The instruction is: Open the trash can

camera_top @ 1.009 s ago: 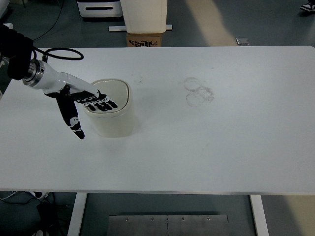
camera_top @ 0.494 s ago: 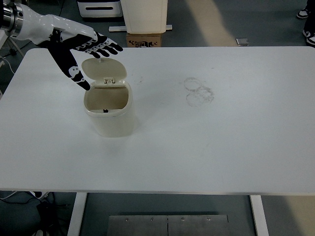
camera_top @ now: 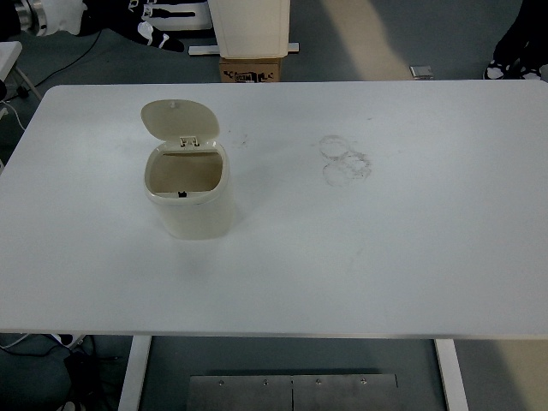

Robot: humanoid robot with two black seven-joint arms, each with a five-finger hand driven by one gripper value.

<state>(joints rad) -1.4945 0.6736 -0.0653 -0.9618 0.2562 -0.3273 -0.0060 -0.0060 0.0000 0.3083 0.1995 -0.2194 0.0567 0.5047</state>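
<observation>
Fingers of left hand (camera_top: pixel 158 38) barely in view at top-left edge, state unclear, holding nothing visible | trash can (camera_top: pixel 188 193) on tabletop (camera_top: pixel 385 257), lid (camera_top: pixel 180 122) up | risk: lid drops shut if hinge is loose

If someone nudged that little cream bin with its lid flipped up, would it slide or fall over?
The trash can looks like thin plastic and its inside appears empty, so it is probably light and would slide on the smooth table. A push high up, near the raised lid, might tip it instead.
</observation>
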